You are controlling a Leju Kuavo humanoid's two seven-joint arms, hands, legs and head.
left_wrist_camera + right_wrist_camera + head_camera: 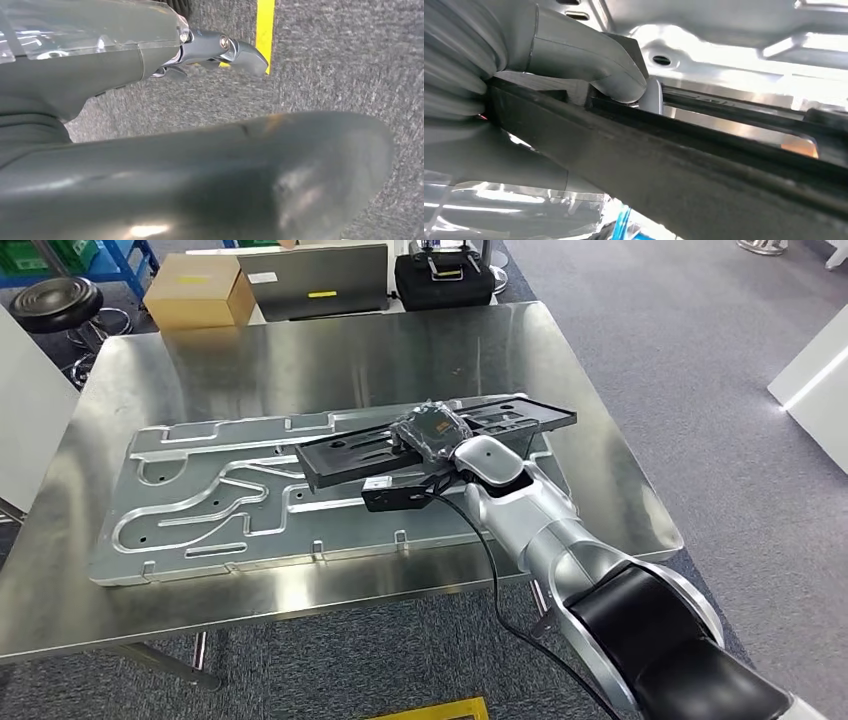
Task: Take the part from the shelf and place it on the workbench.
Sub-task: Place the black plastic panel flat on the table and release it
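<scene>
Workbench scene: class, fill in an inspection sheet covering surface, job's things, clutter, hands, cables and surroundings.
Surface: steel workbench, shiny, reflective.
Job's things: long black part lying over the silver stamped panel on the bench.
Clutter: nothing seen on the bench beyond the panel.
Hands: right hand grips the black part; left hand hangs over the floor, holding nothing.
Cables: black cable runs along the right arm.
Surroundings: cardboard box, black stool, grey carpet.

A cardboard box (198, 290), grey case (318, 280) and black bag (443, 278) stand past the table's far edge; a stool (56, 303) stands off its far-left corner
</scene>
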